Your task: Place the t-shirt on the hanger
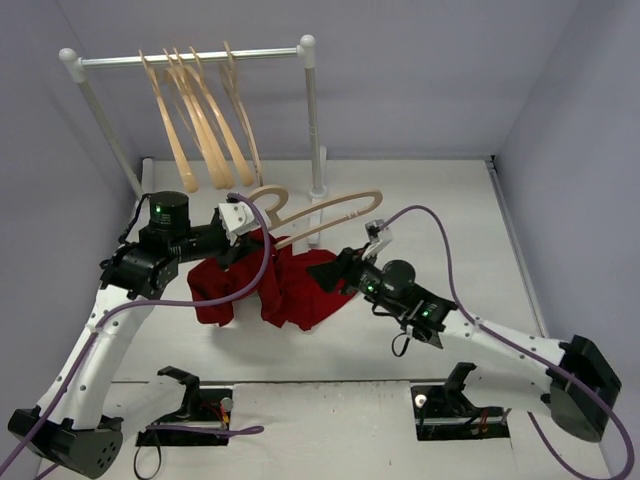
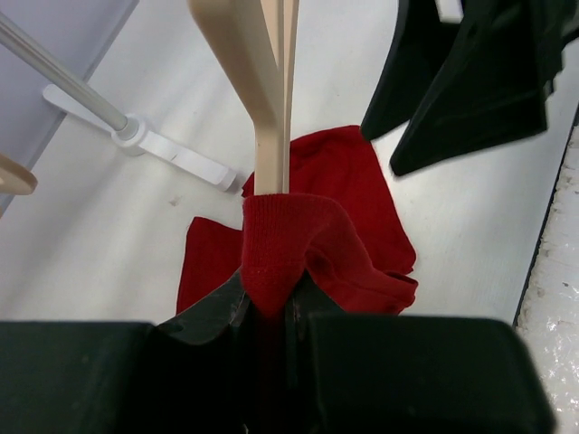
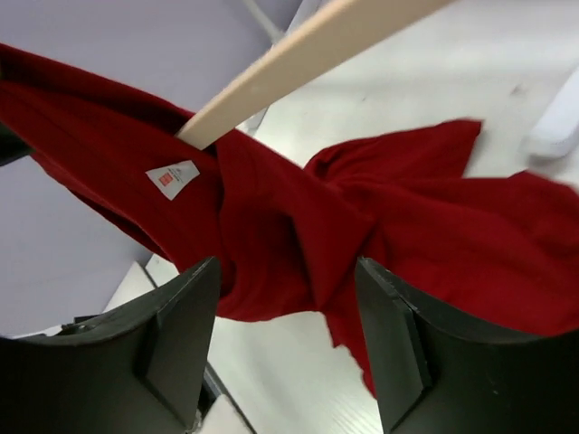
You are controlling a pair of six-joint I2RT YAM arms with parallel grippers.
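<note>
One hanger [image 1: 335, 207] arm inside t-shirt [image 1: 285, 285] neck.
My left fingers [image 2: 204, 316] pinch collar over that arm; right fingers [image 3: 176, 344] gape, empty. Risk: loose pinch, collar slips off.

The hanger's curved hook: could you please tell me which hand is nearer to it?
Left. The left hand sits just beside the hook, shut on the t-shirt draped over the hanger; the right hand, open, is farther off at the t-shirt's other side.

1 t-shirt [image 1: 290, 285], 1 rail stand [image 1: 190, 58], 5 hangers [image 1: 205, 130] on it + 1 hanger [image 1: 330, 212] off, 2 pincers (L [image 1: 248, 240], R [image 1: 335, 268]).
</note>
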